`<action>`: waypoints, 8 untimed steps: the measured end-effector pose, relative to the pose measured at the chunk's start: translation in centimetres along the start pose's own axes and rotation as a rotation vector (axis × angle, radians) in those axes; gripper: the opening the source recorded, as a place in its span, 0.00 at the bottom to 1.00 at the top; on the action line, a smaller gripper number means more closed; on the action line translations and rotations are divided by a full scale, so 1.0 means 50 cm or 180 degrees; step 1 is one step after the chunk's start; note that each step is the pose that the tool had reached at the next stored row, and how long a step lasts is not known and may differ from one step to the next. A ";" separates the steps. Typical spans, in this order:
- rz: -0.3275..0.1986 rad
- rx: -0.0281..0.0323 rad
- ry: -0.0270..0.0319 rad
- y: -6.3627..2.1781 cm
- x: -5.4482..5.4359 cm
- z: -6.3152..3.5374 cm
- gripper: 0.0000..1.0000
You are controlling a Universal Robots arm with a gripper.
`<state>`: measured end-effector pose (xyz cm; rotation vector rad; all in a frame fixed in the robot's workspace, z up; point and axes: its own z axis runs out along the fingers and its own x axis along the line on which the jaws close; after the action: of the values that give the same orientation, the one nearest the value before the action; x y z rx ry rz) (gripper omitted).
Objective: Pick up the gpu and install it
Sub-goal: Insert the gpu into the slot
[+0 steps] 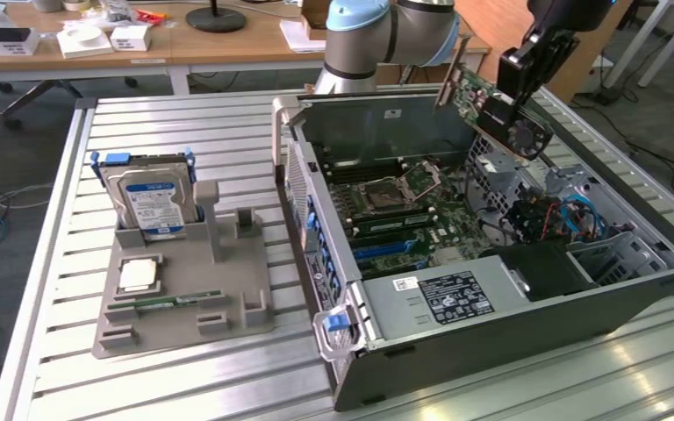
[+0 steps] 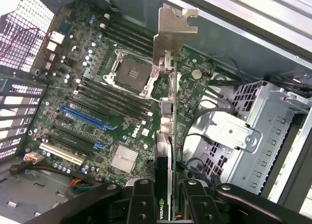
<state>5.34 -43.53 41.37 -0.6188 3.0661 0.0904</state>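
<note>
Exterior view: the gpu, a thin green circuit card with a black fan shroud and a silver metal end bracket, hangs tilted in the air above the far rear corner of the open case, clear of the board beneath. The black two-fingered gripper pinches the gpu by its fan-shroud end, with one finger on each face.

Wrist view: the gpu is seen edge-on, its bracket pointing away from the gripper. It lies over the green motherboard, beside the square silver processor socket.

The dark grey computer case lies on its side, lid off, on the slatted aluminium table. Toward the exterior view's left, a silver hard drive with blue label stands upright in a grey moulded parts holder, well apart from the case.
</note>
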 end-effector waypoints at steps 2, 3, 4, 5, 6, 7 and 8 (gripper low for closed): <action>-0.0027 0.0000 0.0002 0.000 0.000 0.000 0.26; -0.0040 -0.0001 0.0002 0.000 0.000 0.000 0.26; -0.0053 -0.0001 0.0003 0.000 0.000 0.000 0.26; -0.0065 -0.0001 0.0003 0.000 0.000 0.000 0.26; -0.0077 -0.0002 0.0004 0.000 0.000 0.000 0.26; -0.0089 -0.0002 0.0005 0.000 0.000 0.000 0.26; -0.0102 -0.0002 0.0006 0.000 0.000 0.000 0.26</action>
<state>5.33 -43.53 41.37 -0.6679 3.0567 0.0907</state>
